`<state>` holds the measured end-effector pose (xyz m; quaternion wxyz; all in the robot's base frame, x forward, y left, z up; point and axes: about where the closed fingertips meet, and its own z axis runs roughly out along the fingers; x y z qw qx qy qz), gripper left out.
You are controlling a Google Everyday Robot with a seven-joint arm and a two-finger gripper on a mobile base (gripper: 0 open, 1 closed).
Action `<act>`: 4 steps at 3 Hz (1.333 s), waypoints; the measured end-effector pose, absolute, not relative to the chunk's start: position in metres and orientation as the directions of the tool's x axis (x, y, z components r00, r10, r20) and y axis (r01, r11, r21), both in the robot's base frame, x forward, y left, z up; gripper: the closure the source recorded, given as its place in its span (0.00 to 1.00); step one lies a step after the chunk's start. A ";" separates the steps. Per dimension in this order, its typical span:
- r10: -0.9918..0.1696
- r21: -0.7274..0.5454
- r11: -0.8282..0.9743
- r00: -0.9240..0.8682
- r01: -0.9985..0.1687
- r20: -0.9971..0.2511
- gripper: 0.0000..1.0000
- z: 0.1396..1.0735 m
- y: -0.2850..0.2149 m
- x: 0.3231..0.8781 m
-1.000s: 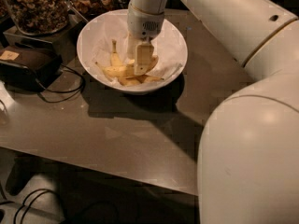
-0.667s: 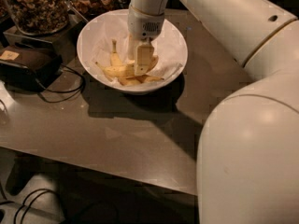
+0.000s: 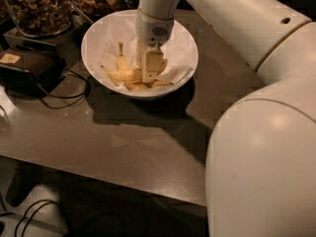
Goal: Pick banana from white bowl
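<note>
Pincer down in round white bowl w/ crumpled paper, by curved yellow banana; grip can't tell.

My gripper hangs low inside the bowl, and its body covers the middle of the bananas. I can't tell one from the next in that yellow heap, nor where any of them ends behind me. The bowl's far rim passes behind my wrist. Up top, the nut jar is cut off by the edge, and only the bottom of the second jar shows. My arm runs off right and bottom. The black box is clipped at the left, and the floor cables run out of view.
</note>
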<state>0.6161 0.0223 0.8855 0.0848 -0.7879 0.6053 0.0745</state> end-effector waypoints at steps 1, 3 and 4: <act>-0.942 -0.035 -0.254 0.256 -0.966 -0.219 0.51 0.881 0.023 0.616; -0.942 -0.016 -0.258 0.255 -0.966 -0.218 0.50 0.871 0.022 0.617; -0.942 -0.012 -0.259 0.255 -0.966 -0.218 0.50 0.869 0.022 0.617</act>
